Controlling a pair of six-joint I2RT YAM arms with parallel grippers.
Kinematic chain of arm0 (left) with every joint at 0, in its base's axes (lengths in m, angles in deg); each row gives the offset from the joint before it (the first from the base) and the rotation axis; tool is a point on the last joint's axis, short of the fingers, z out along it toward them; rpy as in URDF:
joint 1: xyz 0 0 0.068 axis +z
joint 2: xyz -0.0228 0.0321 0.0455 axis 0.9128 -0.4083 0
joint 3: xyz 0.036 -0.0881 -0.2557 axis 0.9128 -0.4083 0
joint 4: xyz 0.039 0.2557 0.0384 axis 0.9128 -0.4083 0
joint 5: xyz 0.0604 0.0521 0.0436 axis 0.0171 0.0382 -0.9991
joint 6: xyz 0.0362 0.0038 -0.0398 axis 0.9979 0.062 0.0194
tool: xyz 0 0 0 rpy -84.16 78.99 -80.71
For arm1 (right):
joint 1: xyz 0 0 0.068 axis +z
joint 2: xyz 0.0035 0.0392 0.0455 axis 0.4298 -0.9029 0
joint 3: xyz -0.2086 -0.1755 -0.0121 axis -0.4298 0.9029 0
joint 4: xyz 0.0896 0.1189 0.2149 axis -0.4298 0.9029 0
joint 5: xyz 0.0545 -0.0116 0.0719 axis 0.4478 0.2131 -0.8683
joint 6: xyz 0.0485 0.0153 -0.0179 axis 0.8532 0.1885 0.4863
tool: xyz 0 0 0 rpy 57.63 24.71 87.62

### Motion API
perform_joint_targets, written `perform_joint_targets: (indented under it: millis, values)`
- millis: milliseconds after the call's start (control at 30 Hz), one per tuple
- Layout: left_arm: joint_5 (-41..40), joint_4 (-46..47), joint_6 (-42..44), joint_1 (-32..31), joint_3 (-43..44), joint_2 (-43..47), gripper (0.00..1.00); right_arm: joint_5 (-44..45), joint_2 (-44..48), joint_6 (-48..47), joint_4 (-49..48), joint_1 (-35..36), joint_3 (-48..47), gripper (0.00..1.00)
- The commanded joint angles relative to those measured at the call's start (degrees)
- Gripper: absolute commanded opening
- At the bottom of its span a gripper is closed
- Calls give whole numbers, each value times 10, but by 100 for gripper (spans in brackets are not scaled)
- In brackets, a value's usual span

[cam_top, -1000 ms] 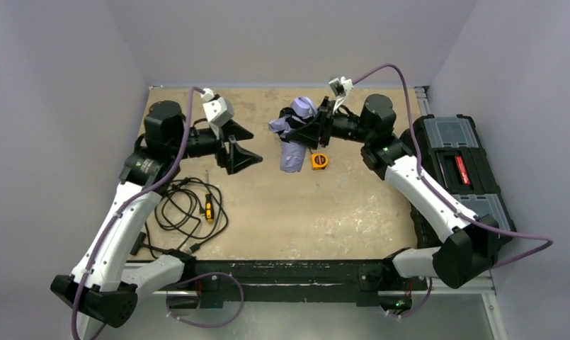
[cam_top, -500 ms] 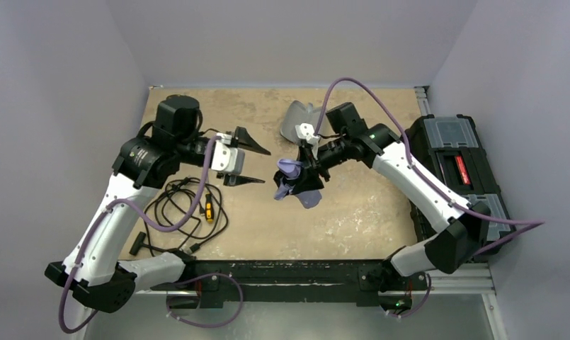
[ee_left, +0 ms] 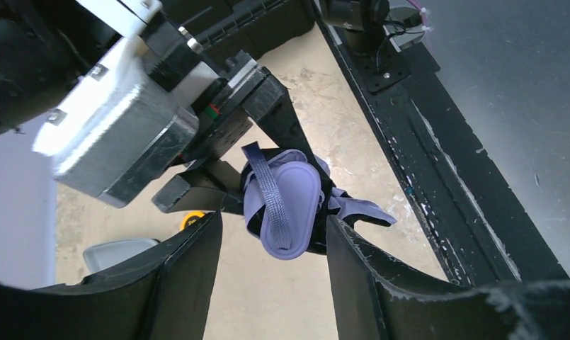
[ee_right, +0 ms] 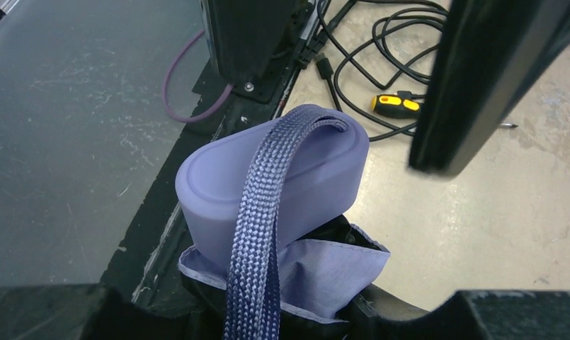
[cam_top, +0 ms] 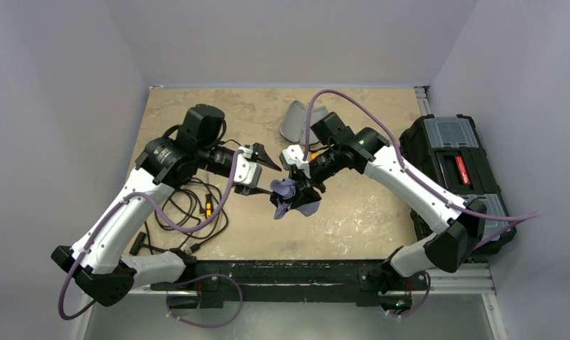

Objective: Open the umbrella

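Observation:
The umbrella (cam_top: 290,200) is folded, lavender with black inside, and hangs above the table's middle. My right gripper (cam_top: 305,190) is shut on its bunched canopy (ee_right: 338,273), just below the lavender handle (ee_right: 275,177) with its woven strap (ee_right: 264,234). My left gripper (cam_top: 270,177) stands open to the umbrella's left. In the left wrist view the handle (ee_left: 285,205) sits between the two black fingertips (ee_left: 197,248) with a gap on each side. The shaft is hidden.
A grey sleeve (cam_top: 296,122) lies at the back of the table. A coiled black cable (cam_top: 186,209) and a yellow-handled screwdriver (cam_top: 209,210) lie at the left. A black toolbox (cam_top: 455,170) stands along the right edge. A yellow tape measure (ee_left: 190,219) lies under the arms.
The right arm has carried the umbrella forward from the back of the table. The left gripper has swung right to the handle, and its jaws have narrowed.

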Motion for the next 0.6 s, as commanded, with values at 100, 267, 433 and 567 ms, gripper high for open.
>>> perform_joint_targets:
  millis: [100,267,433,567]
  values:
    - [1,-13,47,-31,-21,-6,50,-11,18,-7,-19,8,-46,0]
    - [-15,-6,43,-44,-29,-11,41,-10,24,-13,-22,11,-45,0]
    - [-17,1,28,-52,-22,-12,23,3,31,-31,-15,14,-30,0]
    - [-12,1,-5,-53,4,2,0,15,36,-60,-2,14,-14,0]
